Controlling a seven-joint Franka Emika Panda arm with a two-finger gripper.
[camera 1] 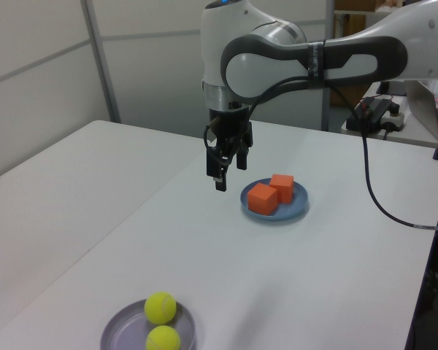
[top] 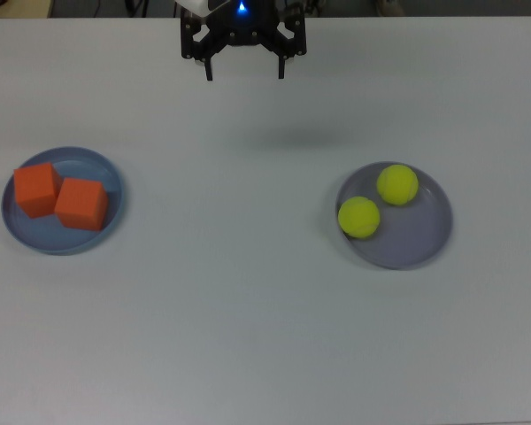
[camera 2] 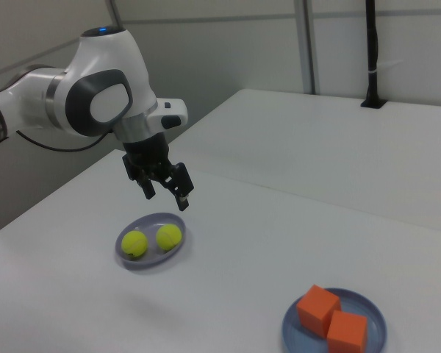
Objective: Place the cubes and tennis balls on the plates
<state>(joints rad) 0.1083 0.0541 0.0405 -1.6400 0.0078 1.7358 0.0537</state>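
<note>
Two orange cubes (top: 60,198) (camera 1: 269,194) (camera 2: 327,316) sit side by side on the blue plate (top: 103,166) (camera 1: 301,200) (camera 2: 373,307) at the top view's left. Both yellow-green tennis balls (top: 378,200) (camera 1: 161,322) (camera 2: 151,239) rest on the lavender plate (top: 420,243) (camera 1: 117,329) (camera 2: 154,220) at the top view's right. My gripper (top: 244,73) (camera 1: 228,178) (camera 2: 166,198) hangs open and empty in the air above the table, near the top view's upper edge, between the two plates and apart from both.
The white table (top: 248,292) runs on in every direction around the plates. In the left view a black cable (camera 1: 376,197) drops from the arm to the table's right edge, with equipment (camera 1: 376,109) behind. A black post (camera 2: 371,51) stands at the back in the right view.
</note>
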